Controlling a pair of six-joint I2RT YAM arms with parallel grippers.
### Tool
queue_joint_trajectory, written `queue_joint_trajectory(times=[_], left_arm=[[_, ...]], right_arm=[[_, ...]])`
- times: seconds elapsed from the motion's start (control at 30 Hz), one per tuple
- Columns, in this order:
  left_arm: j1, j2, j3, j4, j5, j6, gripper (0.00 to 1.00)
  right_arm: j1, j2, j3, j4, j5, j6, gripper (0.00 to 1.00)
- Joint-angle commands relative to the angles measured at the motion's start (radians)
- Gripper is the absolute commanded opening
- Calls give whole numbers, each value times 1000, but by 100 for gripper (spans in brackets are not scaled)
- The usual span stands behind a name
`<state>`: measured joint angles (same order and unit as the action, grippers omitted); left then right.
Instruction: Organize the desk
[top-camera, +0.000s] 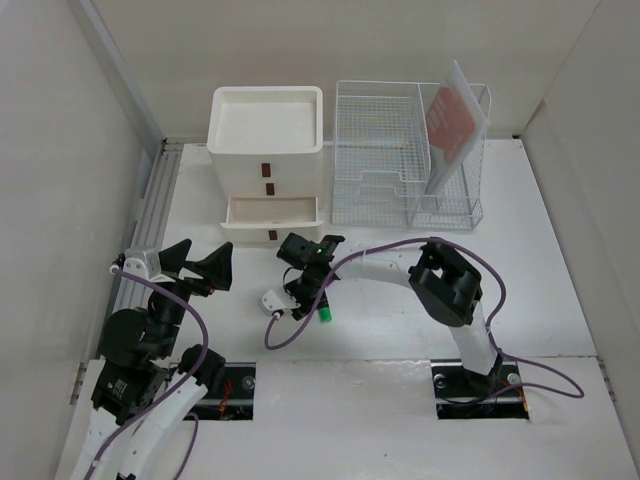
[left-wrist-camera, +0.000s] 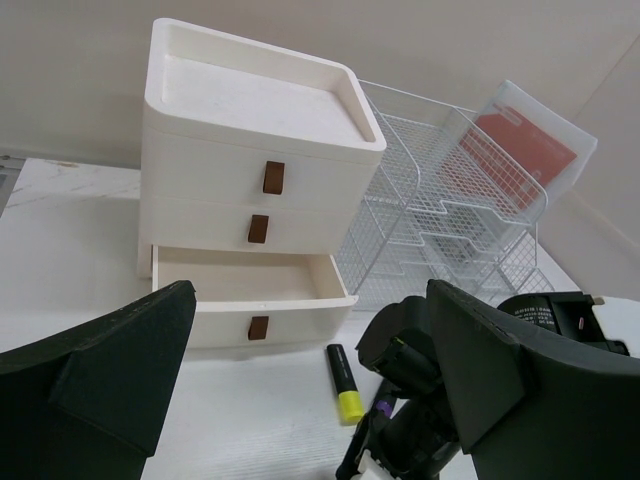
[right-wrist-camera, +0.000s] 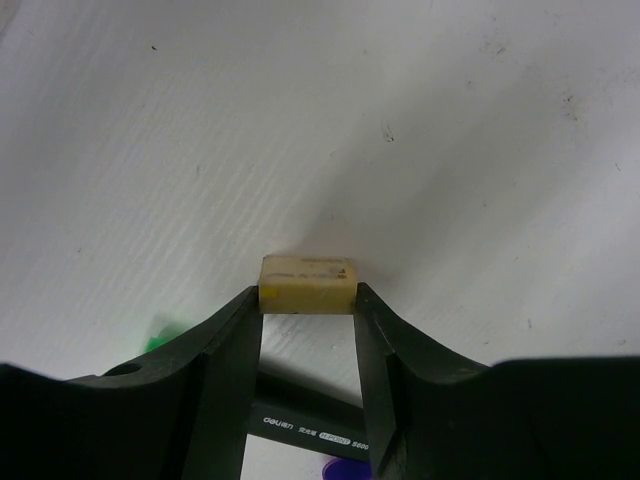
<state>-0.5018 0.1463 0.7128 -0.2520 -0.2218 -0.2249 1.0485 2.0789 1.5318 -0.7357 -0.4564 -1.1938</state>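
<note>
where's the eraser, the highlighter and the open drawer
eraser (right-wrist-camera: 306, 284), right wrist view, middle of its near face
highlighter (left-wrist-camera: 344, 388), left wrist view, where black barrel meets yellow end
open drawer (left-wrist-camera: 300, 315), left wrist view, front wall

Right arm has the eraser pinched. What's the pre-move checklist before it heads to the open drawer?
1. Grip: right gripper shut on eraser, pinched at the fingertips only: ok.
2. Eraser lifted off the desk: cannot tell.
3. Target: bottom drawer pulled open: ok.
4. Room inside: the visible part of the drawer is bare: ok.
5. Other arm: left gripper open, holding nothing, in front and to the left of the drawer: ok.
6. Path: highlighter lies on the desk in front of the drawer: not ok, probably best to pass above it.
</note>
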Motion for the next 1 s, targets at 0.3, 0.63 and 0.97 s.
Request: queue_joint_trajectory(times=[0.3, 0.63, 0.97], left_arm=[[5, -13, 1, 34, -1, 12, 100], [5, -13, 1, 34, -1, 12, 100], [5, -13, 1, 34, -1, 12, 100]], right_arm=[[19, -23, 2, 12, -44, 45, 54], [19, -14, 11, 21, -53, 65, 51], [19, 6, 11, 74, -62, 111, 24]])
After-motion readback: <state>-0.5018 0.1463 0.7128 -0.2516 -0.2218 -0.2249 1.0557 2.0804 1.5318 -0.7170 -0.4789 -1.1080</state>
